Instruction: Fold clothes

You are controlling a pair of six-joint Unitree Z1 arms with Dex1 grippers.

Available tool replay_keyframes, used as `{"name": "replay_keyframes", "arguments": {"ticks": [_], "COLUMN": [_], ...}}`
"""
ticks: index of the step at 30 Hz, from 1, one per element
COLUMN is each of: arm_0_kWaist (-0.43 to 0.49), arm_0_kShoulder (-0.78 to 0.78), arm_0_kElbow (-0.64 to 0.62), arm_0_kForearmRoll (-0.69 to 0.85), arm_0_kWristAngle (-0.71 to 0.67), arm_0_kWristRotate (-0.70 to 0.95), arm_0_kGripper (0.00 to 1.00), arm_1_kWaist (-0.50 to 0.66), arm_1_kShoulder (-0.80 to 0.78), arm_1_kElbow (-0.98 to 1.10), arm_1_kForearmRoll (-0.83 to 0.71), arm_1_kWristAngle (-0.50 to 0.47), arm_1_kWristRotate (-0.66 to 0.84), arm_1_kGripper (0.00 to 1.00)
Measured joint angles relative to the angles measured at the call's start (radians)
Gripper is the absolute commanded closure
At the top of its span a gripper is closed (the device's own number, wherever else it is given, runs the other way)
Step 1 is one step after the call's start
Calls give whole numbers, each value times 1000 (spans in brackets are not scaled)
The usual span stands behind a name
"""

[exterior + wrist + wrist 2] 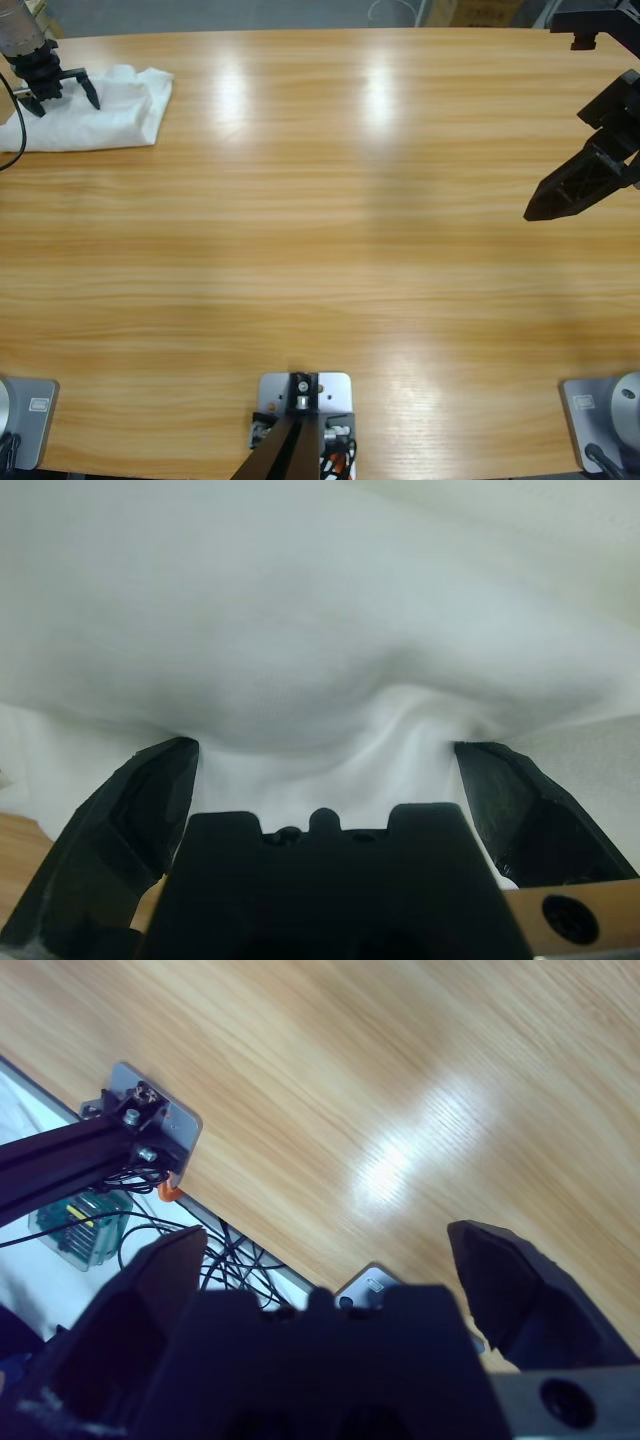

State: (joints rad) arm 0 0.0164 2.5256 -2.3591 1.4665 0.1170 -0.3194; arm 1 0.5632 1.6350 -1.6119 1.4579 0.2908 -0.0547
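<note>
The clothes, one white T-shirt (112, 116), lie folded into a small bundle at the table's far left corner. My left gripper (62, 98) stands open right over the bundle's left part, a jaw on either side. In the left wrist view, white cloth (320, 630) fills the picture, bulging between the spread jaws of the left gripper (325, 770), and nothing is clamped. My right gripper (536, 207) hovers at the right edge above bare wood, far from the shirt. The right wrist view shows the right gripper (328, 1245) open and holding nothing.
The long wooden table (330, 230) spreads bare between the two arms. In the right wrist view, the table (350, 1060) ends at its near edge, with black cables (235, 1250) and a green circuit board (85, 1222) beyond it.
</note>
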Motion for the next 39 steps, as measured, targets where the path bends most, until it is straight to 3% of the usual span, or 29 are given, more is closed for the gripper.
{"name": "replay_keyframes", "arguments": {"ticks": [5, 9, 15, 18, 24, 28, 31, 35, 39], "arm_0_kWaist": [14, 13, -102, -127, -129, -153, -296, -659, -849], "arm_0_kShoulder": [0, -10, -120, -214, -424, -509, -579, -644, -661], "arm_0_kElbow": [0, 0, 78, 205, 640, 747, 754, 702, 662], "arm_0_kForearmRoll": [0, 0, -11, -72, -322, -376, -387, -391, -392], "arm_0_kWristAngle": [-3, -99, -156, -151, -146, -146, -151, -159, -161], "arm_0_kWristRotate": [2, 40, 89, 92, 97, 100, 101, 54, -17], "arm_0_kGripper": [9, 9, 9, 9, 9, 9, 9, 9, 9], "arm_1_kWaist": [1, 1, 2, 2, 4, 5, 5, 5, 22], "arm_1_kShoulder": [4, 12, 29, 29, 15, -3, -32, -66, -87], "arm_1_kElbow": [-2, -3, -42, -44, -44, -38, -1, 87, 198], "arm_1_kForearmRoll": [1, 1, 2, 2, 2, 2, -17, -116, -244], "arm_1_kWristAngle": [0, 0, 0, 0, 0, 0, 1, 21, 42], "arm_1_kWristRotate": [0, -2, -2, -2, -2, -2, -2, -2, -2], "arm_1_kGripper": [13, 13, 13, 13, 13, 9, 9, 9, 13]}}
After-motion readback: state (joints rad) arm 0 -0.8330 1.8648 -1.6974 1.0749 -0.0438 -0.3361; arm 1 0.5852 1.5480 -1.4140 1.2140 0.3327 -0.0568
